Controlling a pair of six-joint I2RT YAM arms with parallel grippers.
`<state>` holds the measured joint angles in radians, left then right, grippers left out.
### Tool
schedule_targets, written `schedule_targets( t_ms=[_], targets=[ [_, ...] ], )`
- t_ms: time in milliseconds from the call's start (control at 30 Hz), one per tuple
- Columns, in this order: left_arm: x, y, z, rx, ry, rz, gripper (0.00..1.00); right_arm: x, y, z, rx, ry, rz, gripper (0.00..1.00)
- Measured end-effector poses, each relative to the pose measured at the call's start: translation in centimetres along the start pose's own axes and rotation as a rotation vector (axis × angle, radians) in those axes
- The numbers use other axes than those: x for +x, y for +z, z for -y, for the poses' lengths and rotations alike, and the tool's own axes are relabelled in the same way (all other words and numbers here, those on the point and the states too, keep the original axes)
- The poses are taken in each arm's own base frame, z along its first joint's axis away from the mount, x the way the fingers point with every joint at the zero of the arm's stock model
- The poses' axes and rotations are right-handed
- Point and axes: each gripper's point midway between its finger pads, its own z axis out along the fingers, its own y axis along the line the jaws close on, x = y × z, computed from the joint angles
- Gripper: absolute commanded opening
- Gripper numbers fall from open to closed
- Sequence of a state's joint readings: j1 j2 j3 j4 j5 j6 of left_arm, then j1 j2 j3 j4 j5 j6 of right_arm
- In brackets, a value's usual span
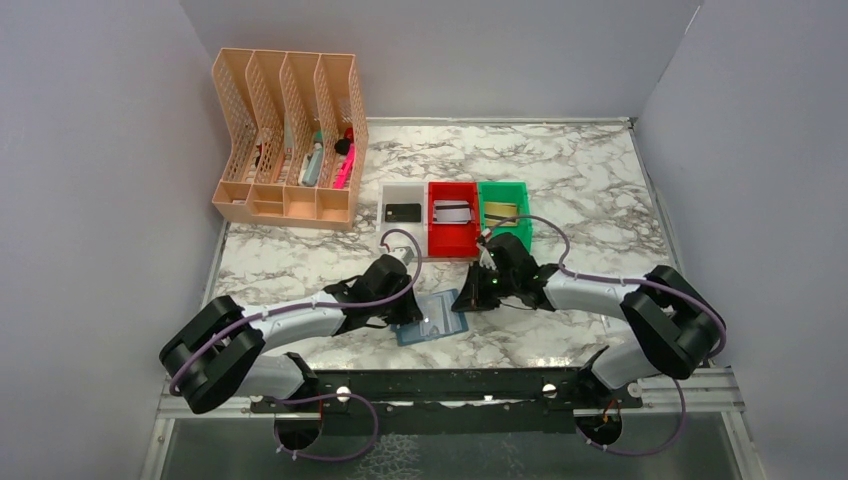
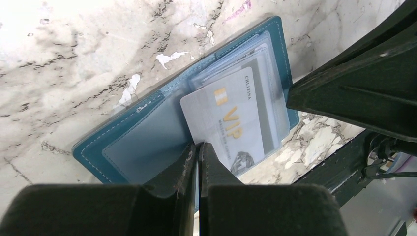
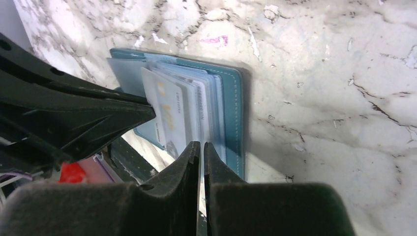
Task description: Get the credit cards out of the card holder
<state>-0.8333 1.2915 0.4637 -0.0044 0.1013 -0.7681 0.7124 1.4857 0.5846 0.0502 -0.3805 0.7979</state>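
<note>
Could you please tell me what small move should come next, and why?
Probably part the right gripper's jaws and pinch the silver VIP card's exposed edge: it sticks out of the card holder's pocket, while the left gripper's shut jaws seem to pin the holder.

Card holder (image 1: 432, 322): blue bifold, lying open and flat on bench (image 1: 600, 180), lower centre of top view. Clear pockets fanned. Silver-grey "VIP" credit card (image 2: 228, 123) sticks partway out of pockets, face up, tilted.
</note>
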Motion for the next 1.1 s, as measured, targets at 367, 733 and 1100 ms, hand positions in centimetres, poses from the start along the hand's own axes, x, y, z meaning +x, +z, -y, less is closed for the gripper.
schedule_targets(
  t_ms=[367, 733, 1100],
  targets=[
    [0.1, -0.2, -0.2, -0.006, 0.021, -0.005, 0.07, -0.2, -0.7, -3.2, -0.123, -0.091, 0.009, 0.33],
    [0.2, -0.5, -0.2, -0.001, 0.016, 0.000, 0.29, 0.5, 1.8, -2.1, -0.086, -0.079, -0.057, 0.25],
    [0.4, -0.5, 0.4, 0.103, -0.101, 0.076, 0.36, 1.0, 2.1, -1.8, -0.101, -0.004, -0.043, 0.19]
  ],
)
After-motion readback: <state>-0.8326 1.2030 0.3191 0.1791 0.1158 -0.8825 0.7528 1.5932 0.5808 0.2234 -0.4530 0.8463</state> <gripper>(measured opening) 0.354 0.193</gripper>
